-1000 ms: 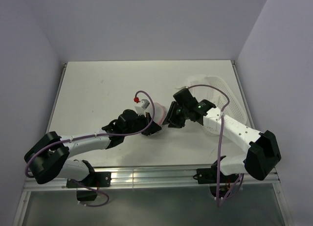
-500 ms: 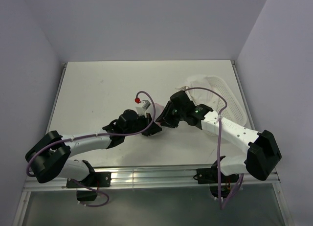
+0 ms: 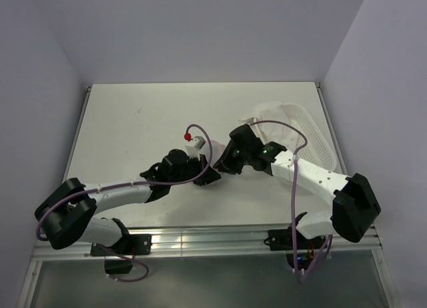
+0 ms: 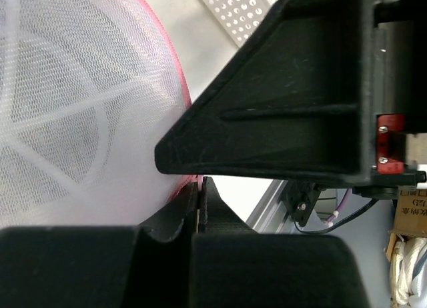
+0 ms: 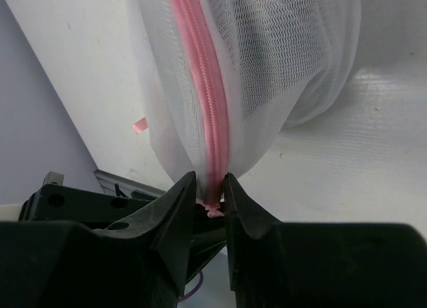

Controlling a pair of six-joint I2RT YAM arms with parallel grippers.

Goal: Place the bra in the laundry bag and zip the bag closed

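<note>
Where the right pincer (image 5: pixel 210 183) clamps, laundry bag (image 5: pixel 280 61) sits.

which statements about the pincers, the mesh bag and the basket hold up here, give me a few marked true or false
1. The right pincer is shut on the pink zipper of the laundry bag. True.
2. The laundry bag is solid black fabric. False: it is translucent white mesh with pink trim.
3. The left pincer is open and clear of the bag. False: it is shut, pinching the bag's pink-trimmed edge.
4. A white perforated basket sits on the right side of the table. True.
</note>
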